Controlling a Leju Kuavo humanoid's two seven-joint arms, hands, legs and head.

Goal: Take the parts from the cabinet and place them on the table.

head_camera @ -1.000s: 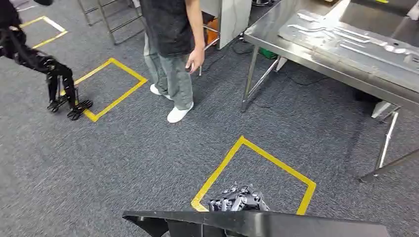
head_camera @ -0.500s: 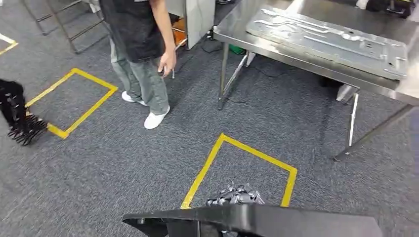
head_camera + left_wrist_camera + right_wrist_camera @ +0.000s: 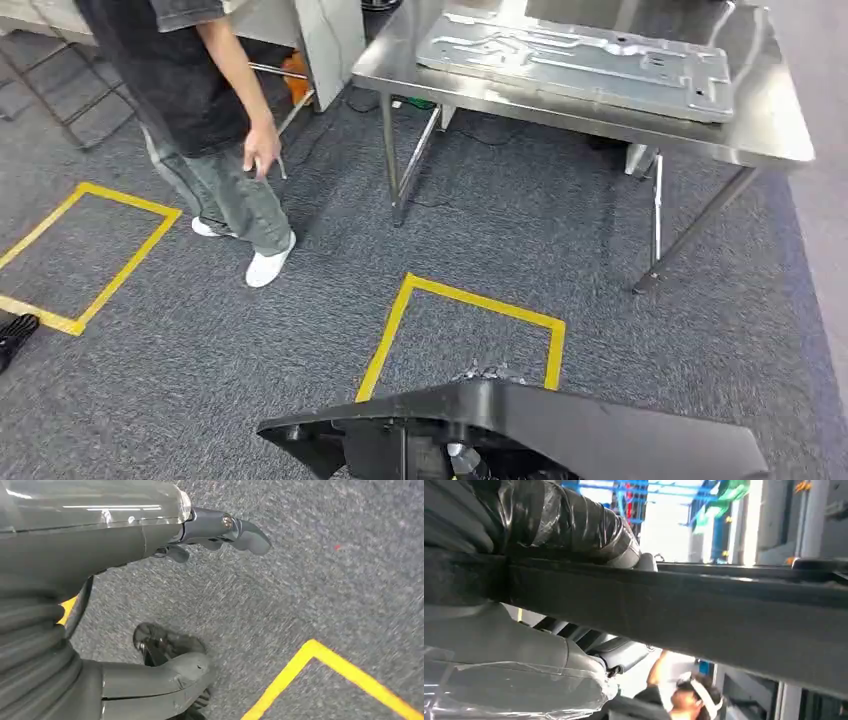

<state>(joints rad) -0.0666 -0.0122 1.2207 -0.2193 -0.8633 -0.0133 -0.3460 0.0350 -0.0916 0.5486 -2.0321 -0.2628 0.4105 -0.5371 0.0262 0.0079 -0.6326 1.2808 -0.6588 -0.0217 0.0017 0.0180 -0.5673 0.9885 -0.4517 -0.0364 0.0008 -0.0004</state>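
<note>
A large flat black part (image 3: 560,430) spans the bottom of the head view, just in front of me. In the right wrist view my right hand (image 3: 549,645) grips this black part (image 3: 684,615), with the taped thumb (image 3: 574,525) on one side of its edge and the fingers on the other. My left hand (image 3: 100,545) hangs over grey carpet, fingers and thumb apart, holding nothing. The steel table (image 3: 770,130) stands ahead at the upper right, with a long silver metal panel (image 3: 580,60) lying on it.
A person (image 3: 200,100) in a dark shirt and white shoes stands at the upper left beside a white cabinet (image 3: 330,40). A yellow tape square (image 3: 460,300) marks the carpet between me and the table; another tape square (image 3: 110,270) lies at the left.
The whole picture has shifted as the camera turned: the table now sits nearer the centre and the person further left. The black part rises higher and hides more of the fingers.
</note>
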